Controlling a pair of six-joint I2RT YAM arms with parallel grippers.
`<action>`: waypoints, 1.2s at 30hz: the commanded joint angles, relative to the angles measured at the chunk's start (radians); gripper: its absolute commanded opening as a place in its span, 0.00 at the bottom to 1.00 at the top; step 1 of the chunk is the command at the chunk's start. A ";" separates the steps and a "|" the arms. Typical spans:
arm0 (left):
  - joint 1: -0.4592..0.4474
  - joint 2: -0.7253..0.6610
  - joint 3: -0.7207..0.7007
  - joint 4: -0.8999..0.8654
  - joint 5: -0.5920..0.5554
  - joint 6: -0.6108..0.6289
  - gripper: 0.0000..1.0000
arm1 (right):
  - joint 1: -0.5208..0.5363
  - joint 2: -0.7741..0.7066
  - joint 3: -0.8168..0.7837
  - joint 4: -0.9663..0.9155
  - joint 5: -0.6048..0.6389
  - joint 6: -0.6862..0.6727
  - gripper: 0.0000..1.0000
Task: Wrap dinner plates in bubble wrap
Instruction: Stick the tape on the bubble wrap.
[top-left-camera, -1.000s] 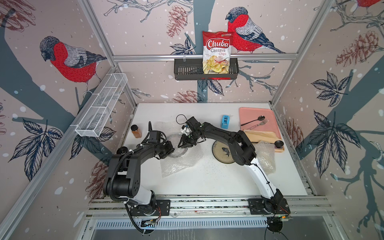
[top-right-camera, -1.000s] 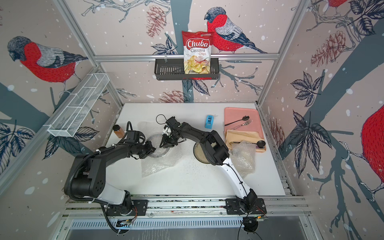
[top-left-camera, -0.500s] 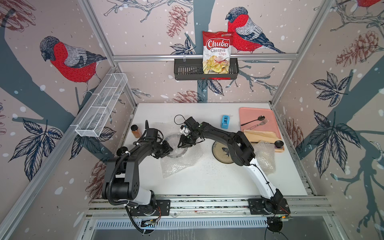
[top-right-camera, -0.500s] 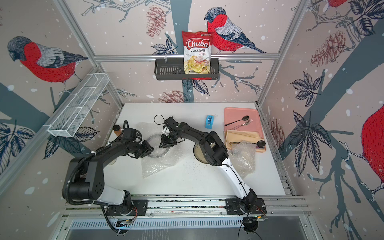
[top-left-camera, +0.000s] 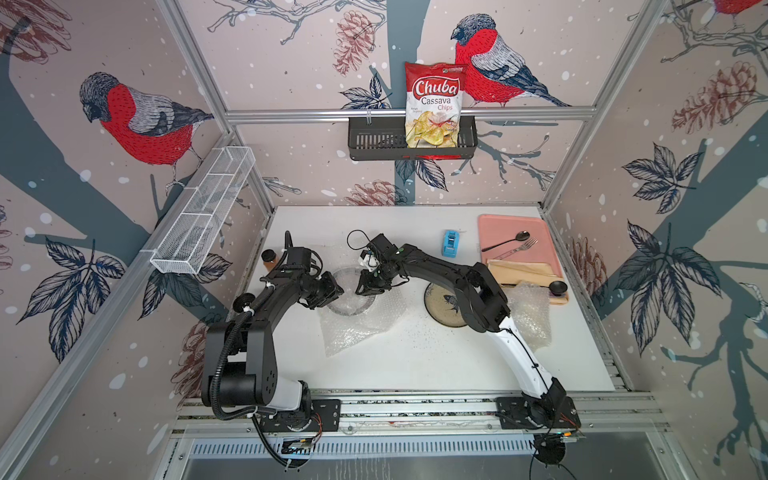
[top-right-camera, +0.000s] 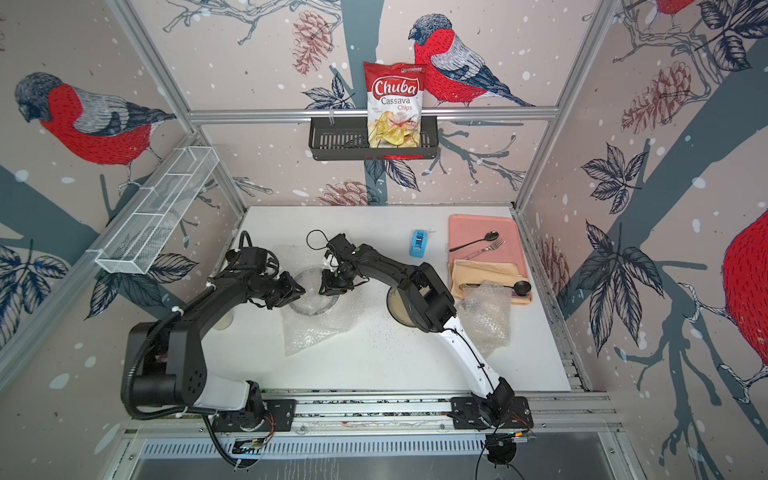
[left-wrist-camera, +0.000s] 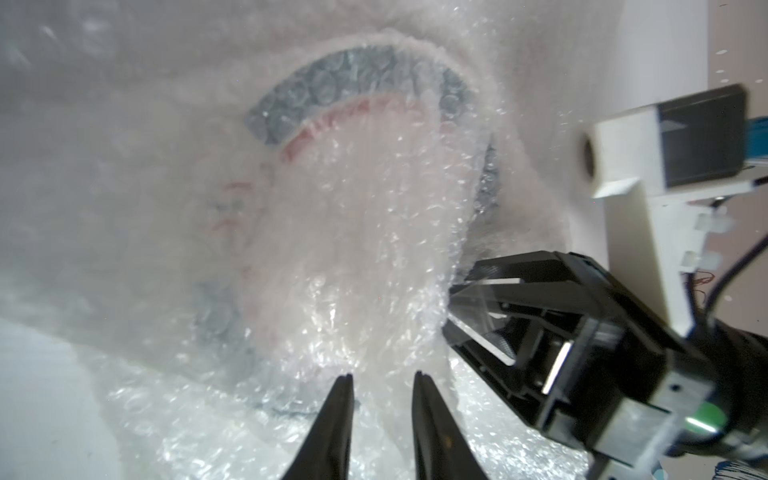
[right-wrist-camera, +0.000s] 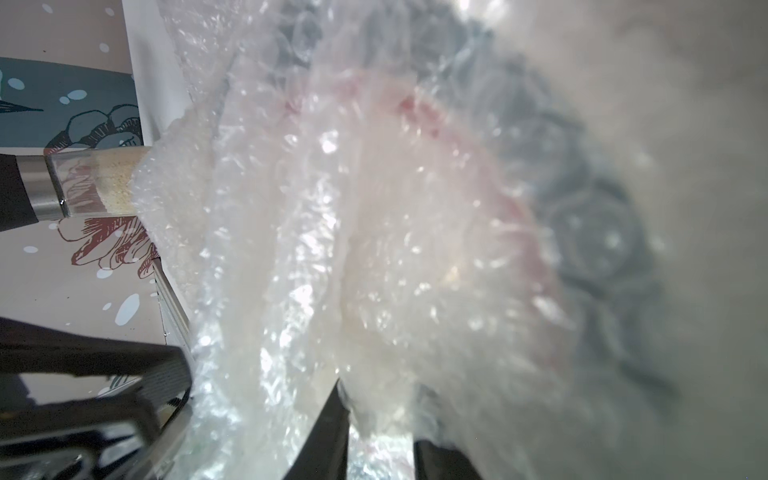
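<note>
Pincer L (left-wrist-camera: 383, 376) ajar over bubble wrap (left-wrist-camera: 353, 249); pincer R (right-wrist-camera: 376, 415) ajar at it.

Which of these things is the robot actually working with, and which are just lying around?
In use: covered plate, bubble wrap.
Lying about: fish plate, spare bubble wrap, chips bag, tape dispenser, pink tray, spoon, fork, napkin, spice jar.

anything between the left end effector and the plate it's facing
Only the bubble wrap: it is folded over the plate, so the left end effector faces film, not ceramic. Nothing else visible is in the way.
</note>
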 joint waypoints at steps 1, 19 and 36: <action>0.003 0.014 0.060 -0.069 -0.006 0.057 0.25 | 0.001 0.020 -0.011 -0.091 0.153 -0.015 0.29; -0.061 0.159 0.121 0.060 0.041 0.028 0.11 | 0.000 0.020 0.002 -0.095 0.158 -0.013 0.28; -0.082 0.154 -0.166 0.166 -0.169 -0.020 0.07 | -0.001 -0.088 -0.039 -0.023 0.205 -0.005 0.27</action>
